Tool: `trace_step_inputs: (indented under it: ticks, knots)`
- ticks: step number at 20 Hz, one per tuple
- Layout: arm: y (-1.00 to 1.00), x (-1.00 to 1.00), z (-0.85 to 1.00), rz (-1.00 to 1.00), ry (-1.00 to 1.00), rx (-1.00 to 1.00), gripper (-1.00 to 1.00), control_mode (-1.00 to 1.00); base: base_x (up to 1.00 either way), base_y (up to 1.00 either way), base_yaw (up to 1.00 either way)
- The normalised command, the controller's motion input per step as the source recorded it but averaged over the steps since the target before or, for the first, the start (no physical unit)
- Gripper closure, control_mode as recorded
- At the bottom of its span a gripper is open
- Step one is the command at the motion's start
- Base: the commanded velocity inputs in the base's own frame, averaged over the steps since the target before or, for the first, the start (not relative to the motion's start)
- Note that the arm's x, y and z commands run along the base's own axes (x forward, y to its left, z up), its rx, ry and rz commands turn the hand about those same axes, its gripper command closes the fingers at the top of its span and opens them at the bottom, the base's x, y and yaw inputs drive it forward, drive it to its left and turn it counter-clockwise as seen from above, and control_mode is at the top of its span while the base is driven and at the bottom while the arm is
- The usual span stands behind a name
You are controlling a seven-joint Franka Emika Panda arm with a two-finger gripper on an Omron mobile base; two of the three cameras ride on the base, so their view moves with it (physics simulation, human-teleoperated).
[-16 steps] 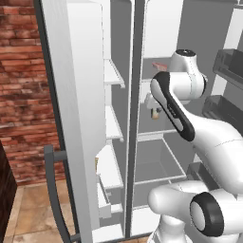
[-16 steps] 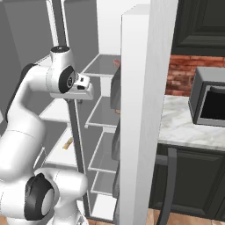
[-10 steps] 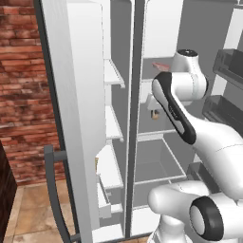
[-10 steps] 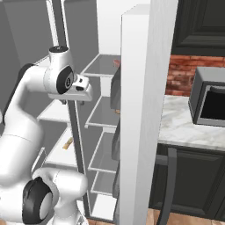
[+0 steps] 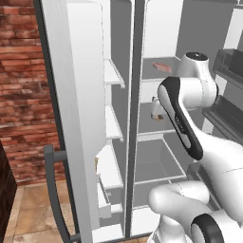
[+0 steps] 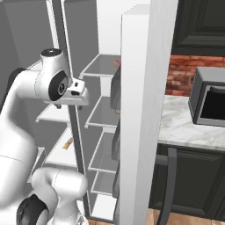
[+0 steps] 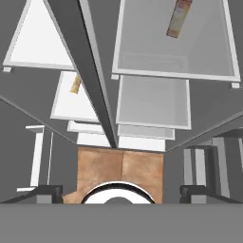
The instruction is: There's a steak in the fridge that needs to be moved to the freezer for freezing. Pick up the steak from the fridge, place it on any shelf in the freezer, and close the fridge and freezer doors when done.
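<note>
The steak (image 5: 161, 67) lies flat on an upper shelf of the fridge (image 5: 161, 133), the wider right section; a sliver of it (image 6: 116, 63) also shows past the door edge. Both doors stand open: the freezer door (image 5: 80, 118) at the left and the fridge door (image 6: 145, 110) at the right. My gripper (image 7: 121, 192) points downward in front of the divider (image 7: 90, 71) between freezer (image 5: 114, 128) and fridge. It is open, with nothing between its fingertips (image 7: 45, 191). The steak sits above and behind the hand.
A tan-brown box (image 7: 179, 18) stands on the middle fridge shelf, close to my hand (image 5: 156, 110). A small yellow item (image 7: 75, 84) lies on a freezer shelf. Dark door bins (image 5: 228, 61) line the fridge door. A microwave (image 6: 211, 101) sits on the marble counter.
The arm has shifted slightly and the hand has dipped a little in front of the divider. The gripper stays open and the steak has not moved.
</note>
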Motion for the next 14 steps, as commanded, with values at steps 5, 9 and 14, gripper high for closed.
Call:
trace_step_inputs:
  ticks: [5, 9, 14]
  knots:
    - [-0.19, -0.55, 0.62, 0.09, -0.19, 0.0, -1.0, -1.0, 0.0, 0.0, 0.0]
    - [-0.22, -0.13, 0.55, 0.11, -0.05, -0.01, -1.0, -1.0, 0.0, 0.0, 0.0]
    - [-0.05, 0.01, 0.54, 0.07, 0.0, -0.03, -1.0, -1.0, 0.0, 0.0, 0.0]
